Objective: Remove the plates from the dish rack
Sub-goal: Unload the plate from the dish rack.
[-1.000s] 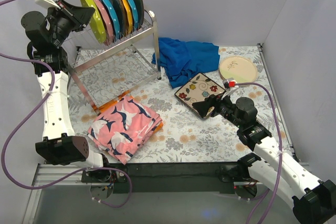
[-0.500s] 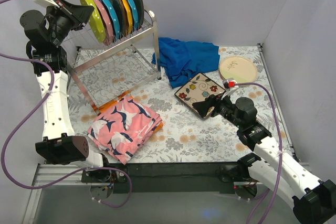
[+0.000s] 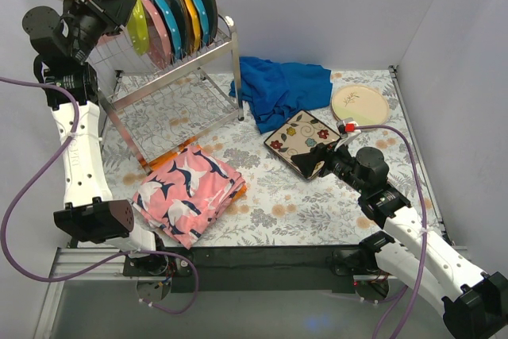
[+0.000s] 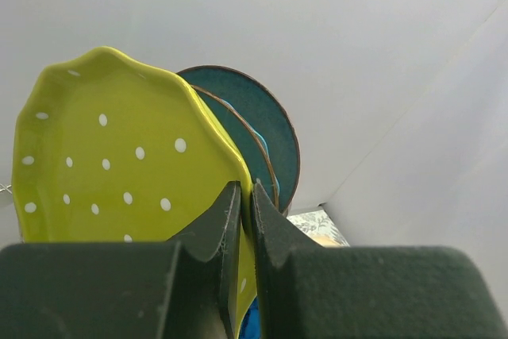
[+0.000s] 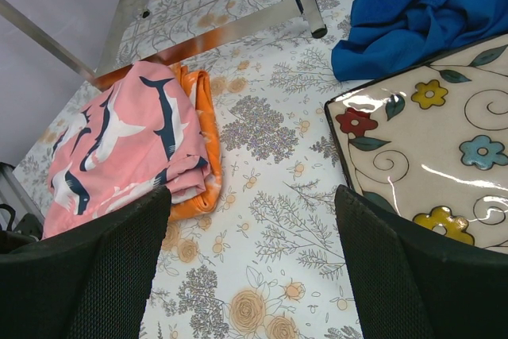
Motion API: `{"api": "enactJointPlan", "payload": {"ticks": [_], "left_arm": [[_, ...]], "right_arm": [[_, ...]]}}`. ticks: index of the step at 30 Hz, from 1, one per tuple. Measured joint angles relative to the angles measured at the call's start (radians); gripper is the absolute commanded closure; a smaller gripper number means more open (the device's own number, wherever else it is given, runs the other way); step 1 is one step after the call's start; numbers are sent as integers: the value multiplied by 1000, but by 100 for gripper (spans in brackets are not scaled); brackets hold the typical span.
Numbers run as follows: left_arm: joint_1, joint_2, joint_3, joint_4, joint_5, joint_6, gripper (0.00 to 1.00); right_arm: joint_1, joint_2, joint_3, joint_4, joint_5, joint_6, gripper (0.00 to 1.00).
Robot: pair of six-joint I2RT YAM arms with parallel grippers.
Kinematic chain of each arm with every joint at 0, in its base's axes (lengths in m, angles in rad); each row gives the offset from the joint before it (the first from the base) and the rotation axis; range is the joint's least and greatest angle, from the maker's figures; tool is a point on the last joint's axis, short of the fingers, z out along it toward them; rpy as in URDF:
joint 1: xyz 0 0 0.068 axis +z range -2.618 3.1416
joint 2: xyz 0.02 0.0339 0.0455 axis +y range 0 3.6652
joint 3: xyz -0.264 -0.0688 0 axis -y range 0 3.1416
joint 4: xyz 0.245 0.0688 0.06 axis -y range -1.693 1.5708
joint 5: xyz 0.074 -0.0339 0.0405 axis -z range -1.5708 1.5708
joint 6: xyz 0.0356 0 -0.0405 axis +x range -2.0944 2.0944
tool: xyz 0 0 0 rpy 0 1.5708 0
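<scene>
Far left, the left gripper (image 4: 244, 196) is pinched on the rim of the yellow-green plate (image 3: 135, 21), at the dish rack's (image 3: 178, 77) end. Best lift it straight up, clear of the prongs and the pink plate (image 3: 156, 33), before swinging out. Over right, the right gripper (image 3: 316, 158) sits wide apart and empty, beside the square floral plate (image 3: 300, 134).

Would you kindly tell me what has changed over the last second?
The left gripper, shut on the yellow-green plate, has lifted it up and leftwards, away from the other plates in the dish rack. The right gripper stayed open by the square floral plate; the round cream plate did not move.
</scene>
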Motion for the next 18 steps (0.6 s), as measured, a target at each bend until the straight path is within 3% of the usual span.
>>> {"api": "enactJointPlan", "payload": {"ticks": [18], "left_arm": [[0, -7, 8, -177, -79, 198, 100]], "right_arm": [[1, 0, 0, -2, 5, -1, 12]]}}
